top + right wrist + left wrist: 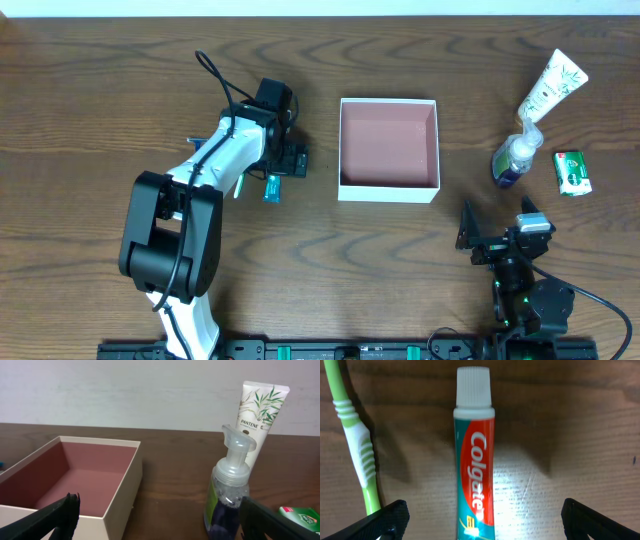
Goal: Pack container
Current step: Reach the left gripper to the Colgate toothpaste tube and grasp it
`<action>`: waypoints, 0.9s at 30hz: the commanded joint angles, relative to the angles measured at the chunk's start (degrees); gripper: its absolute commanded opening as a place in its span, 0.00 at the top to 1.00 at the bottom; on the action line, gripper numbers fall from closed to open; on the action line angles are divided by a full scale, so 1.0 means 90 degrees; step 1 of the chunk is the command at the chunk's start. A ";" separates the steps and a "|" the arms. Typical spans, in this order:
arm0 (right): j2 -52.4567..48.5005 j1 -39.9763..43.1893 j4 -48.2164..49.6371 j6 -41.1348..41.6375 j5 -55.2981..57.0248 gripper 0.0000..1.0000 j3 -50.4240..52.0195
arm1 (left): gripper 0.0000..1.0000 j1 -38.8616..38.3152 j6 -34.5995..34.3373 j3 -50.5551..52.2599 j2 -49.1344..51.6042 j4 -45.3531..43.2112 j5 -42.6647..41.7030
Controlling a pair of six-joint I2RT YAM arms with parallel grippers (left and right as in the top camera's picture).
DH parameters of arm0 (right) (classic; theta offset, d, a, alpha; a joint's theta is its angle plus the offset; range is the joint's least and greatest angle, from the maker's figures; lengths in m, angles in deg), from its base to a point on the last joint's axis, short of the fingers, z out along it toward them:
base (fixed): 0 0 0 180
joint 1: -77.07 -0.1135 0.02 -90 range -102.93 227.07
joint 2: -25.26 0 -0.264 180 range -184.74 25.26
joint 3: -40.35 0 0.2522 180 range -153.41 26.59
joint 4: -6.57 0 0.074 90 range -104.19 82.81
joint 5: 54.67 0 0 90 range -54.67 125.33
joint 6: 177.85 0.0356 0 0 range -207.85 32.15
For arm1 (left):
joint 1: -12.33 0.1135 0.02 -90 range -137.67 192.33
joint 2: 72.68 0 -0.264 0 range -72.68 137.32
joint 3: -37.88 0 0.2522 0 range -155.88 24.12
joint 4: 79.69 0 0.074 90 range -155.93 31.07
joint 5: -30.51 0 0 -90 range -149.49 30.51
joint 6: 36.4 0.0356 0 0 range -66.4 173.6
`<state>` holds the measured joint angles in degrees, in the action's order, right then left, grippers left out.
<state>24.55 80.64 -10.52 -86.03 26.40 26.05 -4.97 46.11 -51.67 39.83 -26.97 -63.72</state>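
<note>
Left gripper (pixel 480 519): its jaws are standing wide apart, released, with one dark fingertip (pixel 387 516) showing at the lower left corner of the wrist view and the other at the lower right. Nothing is being grasped.
Left gripper contact: the fingertips are straddling the toothpaste tube (pixel 475 460) with clear wood on both sides; no pad is touching it.
Toothpaste tube: it is lying flat on the table (pixel 90 100), white cap pointing to the top of the wrist frame, red Colgate label facing up. In the overhead view only its teal end is showing, left of centre, just below the left gripper.
Toothbrush (pixel 355 440): the green handle is running down the left edge of the left wrist view, beside the tube and apart from it.
Right gripper (pixel 160 522): it is likewise spread wide and holding nothing, sitting at the lower right of the overhead frame.
Container (pixel 389 192): it is resting upright at upper centre of the overhead frame, white walls, pink interior, nothing inside.
Pump bottle (pixel 227 495): it is standing upright at the right of the right wrist view, well apart from the container.
Pantene tube (pixel 260 410): it is appearing behind the pump bottle; in the overhead view its end is touching the pump head.
Green packet (pixel 573 172): it is lying at the far right, just beside the pump bottle.
</note>
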 commanded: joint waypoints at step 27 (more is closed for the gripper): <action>0.0036 -0.0070 -0.0010 -0.0117 0.0041 0.01 0.0024 | 0.47 0.0029 -0.0039 -0.0092 0.0483 -0.0367 0.0095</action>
<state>24.55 80.64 -10.52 -86.03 26.40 26.05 -4.97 45.70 -51.71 42.96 -30.11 -63.30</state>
